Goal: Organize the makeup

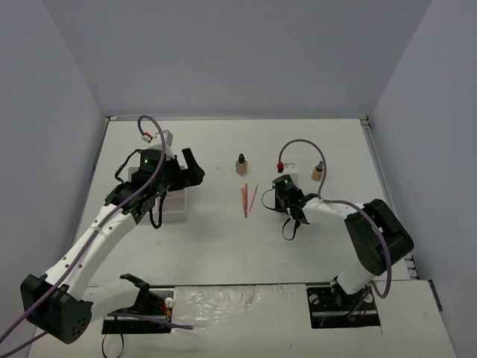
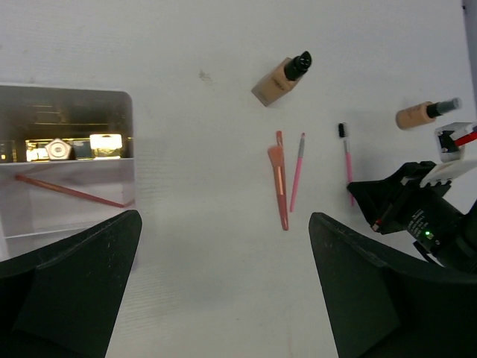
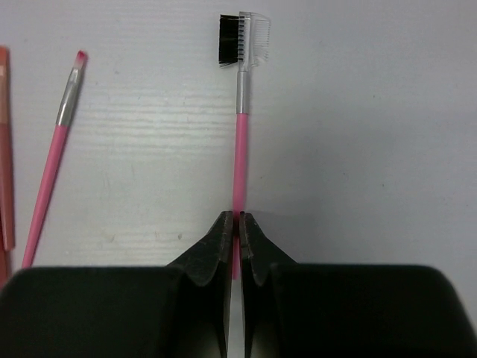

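Pick-up step in hand. The right gripper (image 3: 238, 239) is pinched fully shut on the pink handle of the brow comb-brush (image 3: 240, 142), which lies flat on the table right of centre, its bristle head pointing far. We judge the next move calls for a clean lift, then a carry leftward to the white organizer box (image 2: 131, 127), passing over the thin pink brush (image 3: 52, 164) and the coral brush (image 2: 279, 186). The left gripper (image 2: 225, 218) hovers by the organizer, spread wide, holding nothing. Two tan bottles (image 2: 282, 78) (image 2: 421, 114) lie farther back, unsorted. The handle's near end shows between the fingers. The organizer's near and left parts are cut off. The gold lipstick tubes (image 2: 74, 148) in it glare too much to count.
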